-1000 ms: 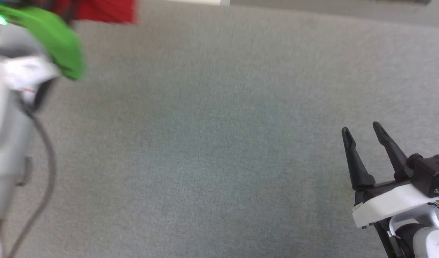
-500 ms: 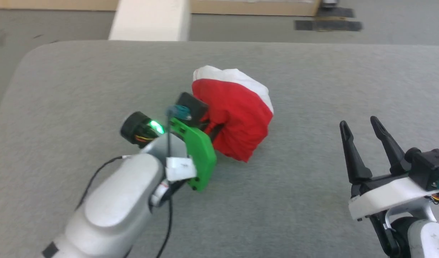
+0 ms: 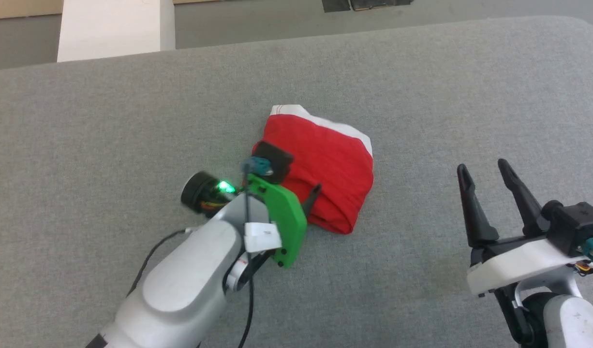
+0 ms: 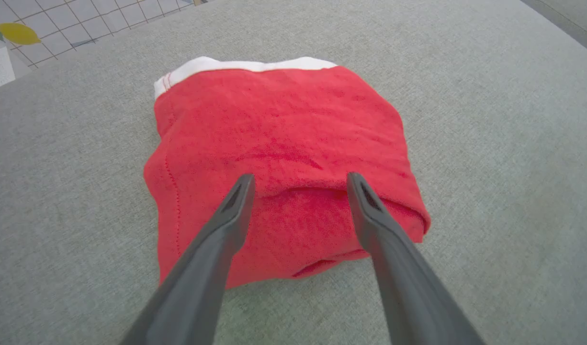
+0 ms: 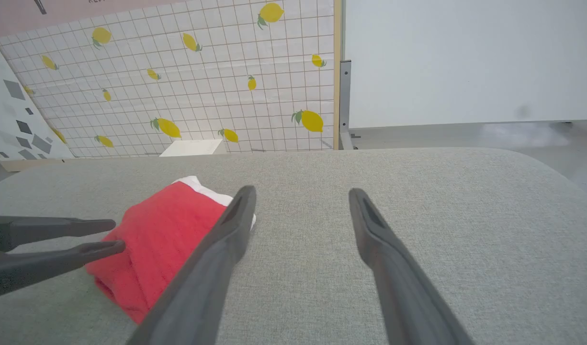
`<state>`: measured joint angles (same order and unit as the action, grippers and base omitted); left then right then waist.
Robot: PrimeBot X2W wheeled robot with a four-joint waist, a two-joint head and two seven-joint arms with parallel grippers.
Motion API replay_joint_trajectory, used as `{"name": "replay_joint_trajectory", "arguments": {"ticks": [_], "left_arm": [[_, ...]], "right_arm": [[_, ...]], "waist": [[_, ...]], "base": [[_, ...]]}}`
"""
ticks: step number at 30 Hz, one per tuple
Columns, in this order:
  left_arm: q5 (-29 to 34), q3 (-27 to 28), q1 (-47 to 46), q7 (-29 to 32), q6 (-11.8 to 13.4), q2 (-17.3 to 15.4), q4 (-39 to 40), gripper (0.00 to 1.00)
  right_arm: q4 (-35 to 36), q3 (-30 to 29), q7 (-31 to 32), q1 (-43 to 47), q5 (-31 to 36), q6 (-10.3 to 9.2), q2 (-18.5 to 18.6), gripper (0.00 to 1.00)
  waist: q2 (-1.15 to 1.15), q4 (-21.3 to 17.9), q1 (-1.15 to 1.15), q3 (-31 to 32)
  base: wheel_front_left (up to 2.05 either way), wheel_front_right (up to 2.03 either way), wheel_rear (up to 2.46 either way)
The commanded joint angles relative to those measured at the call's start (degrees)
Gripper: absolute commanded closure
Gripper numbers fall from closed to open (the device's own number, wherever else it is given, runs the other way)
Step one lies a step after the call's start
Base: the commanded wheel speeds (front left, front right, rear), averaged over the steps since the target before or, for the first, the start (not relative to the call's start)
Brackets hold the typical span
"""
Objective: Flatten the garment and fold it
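Note:
The garment is a bright red bundle with a white edge at its far side, lying folded over on the grey padded table. My left gripper is at its near edge. In the left wrist view the left gripper stands open, its fingertips over the red cloth above a rolled fold, holding nothing. My right gripper is open over bare table to the right of the garment. The right wrist view shows the right gripper open, the garment to its left, and the left gripper at the cloth.
A white block stands on the floor beyond the table's far edge. The table's rounded far right corner is in the head view. A lemon-patterned tiled wall rises behind the table.
The head camera has swung, shifting the whole picture. The red bundle, bulging half a second ago, now lies flatter, and one left finger shows clear of the cloth. The right gripper stays open.

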<state>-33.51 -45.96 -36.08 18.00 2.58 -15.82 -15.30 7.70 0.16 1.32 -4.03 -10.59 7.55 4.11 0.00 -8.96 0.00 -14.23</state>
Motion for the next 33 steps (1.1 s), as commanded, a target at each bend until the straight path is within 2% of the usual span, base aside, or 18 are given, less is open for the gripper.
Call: {"name": "replay_joint_trajectory", "arguments": {"ticks": [1, 6, 11, 21, 25, 33], "left_arm": [[-0.77, 0.92, 1.61, -0.47, 0.3, -0.23, 0.03, 0.0], [-1.47, 3.6, 1.61, -3.9, 0.77, -1.73, 1.71, 0.0], [-0.88, 7.23, 2.28, -8.99, 2.47, -5.03, 3.78, 0.0], [-1.68, 15.17, 12.56, -16.65, 10.24, -11.99, 11.36, 0.0], [-0.92, 15.53, 19.23, -19.42, 12.59, -13.82, 16.19, 0.0], [2.15, 13.04, 28.62, -23.08, 16.32, -14.6, 22.35, 0.0]], "right_arm": [[-0.23, 0.3, -0.27, -0.24, 0.4, -0.06, -0.31, 0.0], [-0.72, 0.72, 0.37, 0.74, 0.42, -0.06, 0.8, 0.0], [-0.67, 0.06, 1.44, 2.43, -0.16, -0.06, 2.0, 0.0], [0.83, -0.78, 2.97, 5.4, -0.8, -0.06, 1.78, 0.0], [1.05, -0.73, 3.11, 6.41, -0.73, -0.06, 1.34, 0.0], [1.08, -0.33, 3.2, 7.16, -0.66, -0.06, 0.72, 0.0]], "waist": [[0.0, 0.91, 0.0, 1.05], [0.0, 3.82, 0.0, 4.6], [0.0, 6.97, 0.0, 8.56], [0.0, 11.35, 0.0, 11.95], [0.0, 11.99, 0.0, 12.51], [0.0, 11.81, 0.0, 12.95]], "base": [[0.0, 0.0, 0.0], [0.0, 0.0, 0.0], [0.0, 0.0, 0.0], [0.0, 0.0, 0.0], [0.0, 0.0, 0.0], [0.0, 0.0, 0.0]]}}
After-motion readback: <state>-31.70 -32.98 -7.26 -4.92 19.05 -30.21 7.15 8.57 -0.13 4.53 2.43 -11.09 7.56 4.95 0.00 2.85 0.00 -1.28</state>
